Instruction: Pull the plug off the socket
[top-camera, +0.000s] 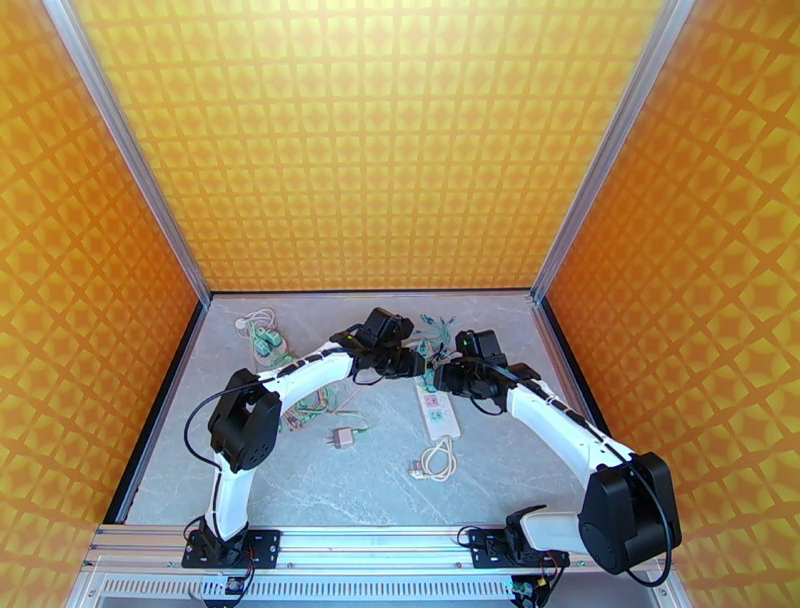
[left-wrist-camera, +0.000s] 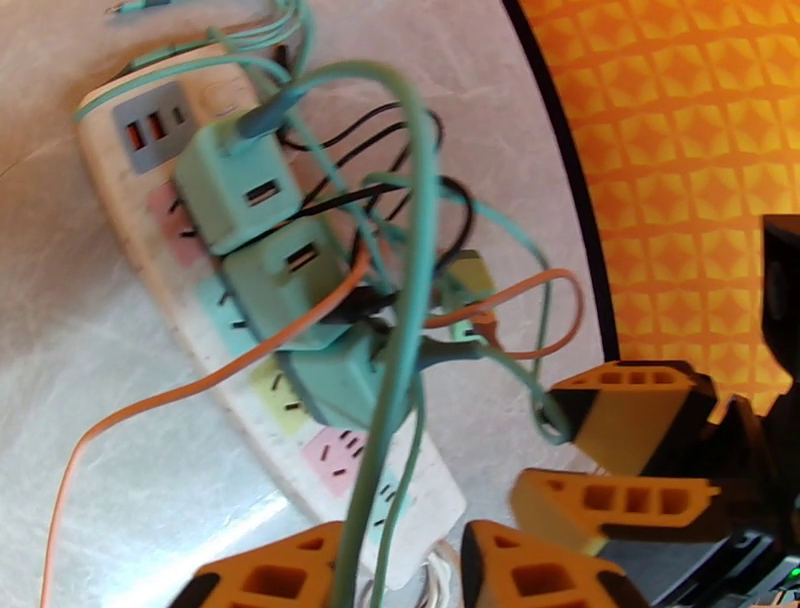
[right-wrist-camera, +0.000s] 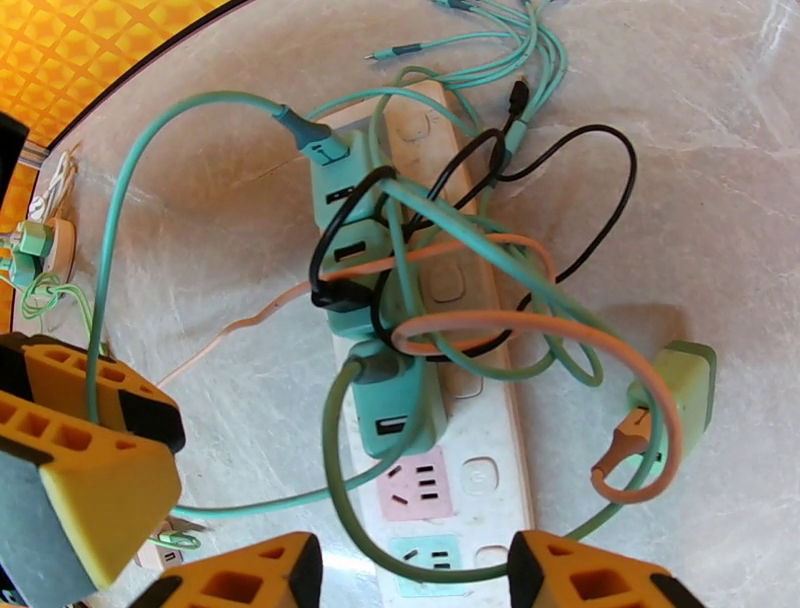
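Two grippers poised over a cable-snarled white socket (right-wrist-camera: 480, 470) near the middle of the tabletop (right-wrist-camera: 700, 150).
Nearest, the right gripper (right-wrist-camera: 415, 575) stands wide above the socket's free pink outlet (right-wrist-camera: 412, 492). The left gripper (left-wrist-camera: 400, 575) is narrow, astride a green cable (left-wrist-camera: 360, 510). Beyond, three green plugs (right-wrist-camera: 395, 410) sit in a row. Tugging a cable could drag the loose socket or snag neighbouring plugs. Cable loops hide the far outlets, and the prongs are unseen.

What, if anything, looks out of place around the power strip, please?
Teal, black and orange cables lie tangled over the power strip and its plugged-in green chargers; a loose green charger lies on the table beside it.
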